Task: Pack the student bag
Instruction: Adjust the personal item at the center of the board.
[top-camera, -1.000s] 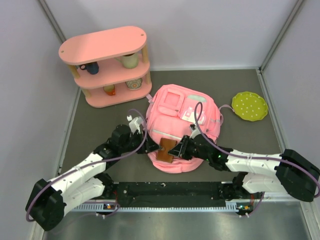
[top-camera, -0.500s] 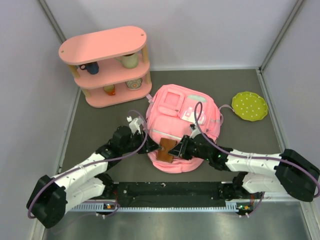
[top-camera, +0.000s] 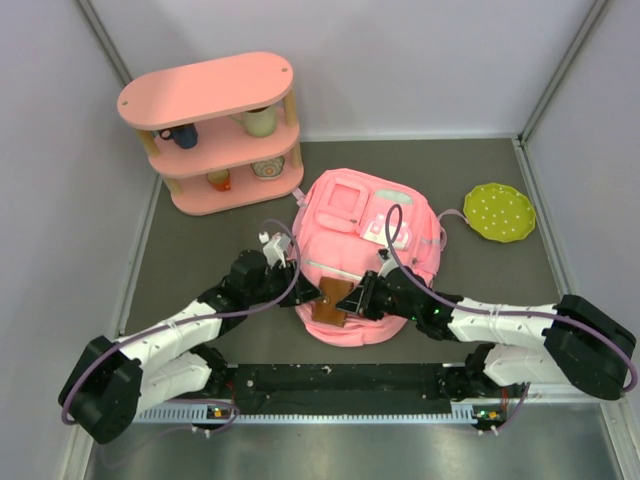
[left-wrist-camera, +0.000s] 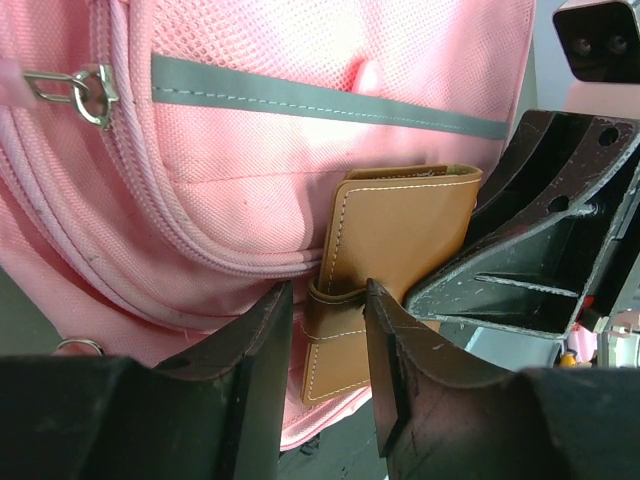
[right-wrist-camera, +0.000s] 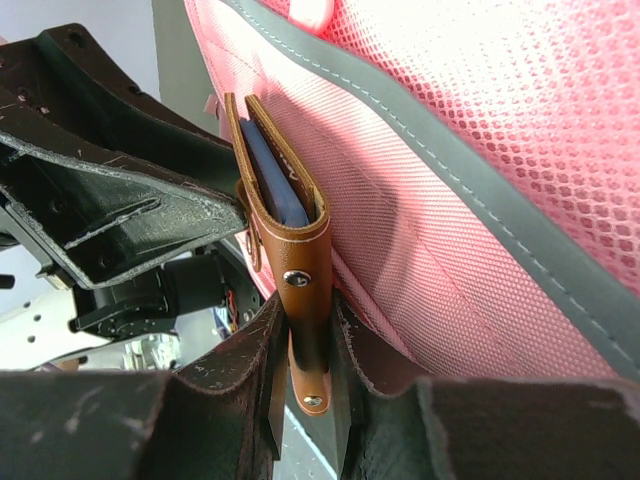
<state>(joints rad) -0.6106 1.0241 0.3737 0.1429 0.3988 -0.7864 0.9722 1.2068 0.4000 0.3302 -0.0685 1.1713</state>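
Note:
The pink student bag (top-camera: 365, 225) lies in the middle of the table, front pockets up. It fills the left wrist view (left-wrist-camera: 300, 60) and the right wrist view (right-wrist-camera: 480, 150). A brown leather wallet (top-camera: 330, 297) stands against the bag's near side. My right gripper (top-camera: 352, 300) is shut on the wallet's lower end (right-wrist-camera: 305, 250), its jaws (right-wrist-camera: 310, 360) pressed on both faces. My left gripper (top-camera: 300, 283) is open. Its jaws straddle the wallet's strap end (left-wrist-camera: 395, 240) with a small gap on one side (left-wrist-camera: 328, 350). The right gripper's fingers (left-wrist-camera: 520, 250) show beside the wallet.
A pink oval three-tier shelf (top-camera: 205, 90) with cups stands at the back left. A green dotted plate (top-camera: 498, 211) lies at the right of the bag. Walls close in the left, right and back of the table.
My left gripper has moved a little to the right, closer to the wallet. The right gripper and the wallet have hardly moved.

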